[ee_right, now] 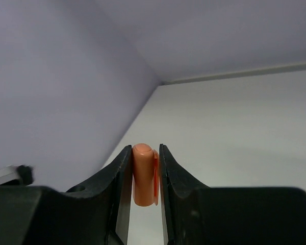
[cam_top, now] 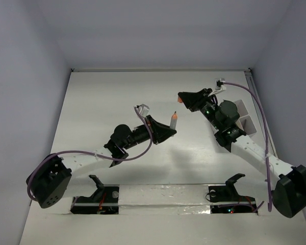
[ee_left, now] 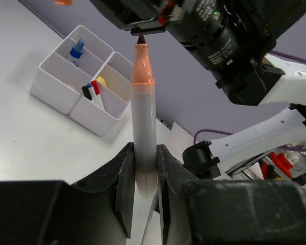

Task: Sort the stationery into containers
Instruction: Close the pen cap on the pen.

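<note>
Left claw (ee_left: pixel 144 155) grips uncapped marker (ee_left: pixel 143 112); right claw (ee_right: pixel 144 153) pinches orange cap (ee_right: pixel 143 178).

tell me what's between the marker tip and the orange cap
Nothing; in the top view only bare table shows between marker and cap.

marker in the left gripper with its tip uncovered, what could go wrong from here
The left gripper holds the marker well below its tip, so the cap pushed on off-centre by the right gripper could tilt it or knock it loose.
The bare tip looks close under the right arm and could smear ink on it.
</note>
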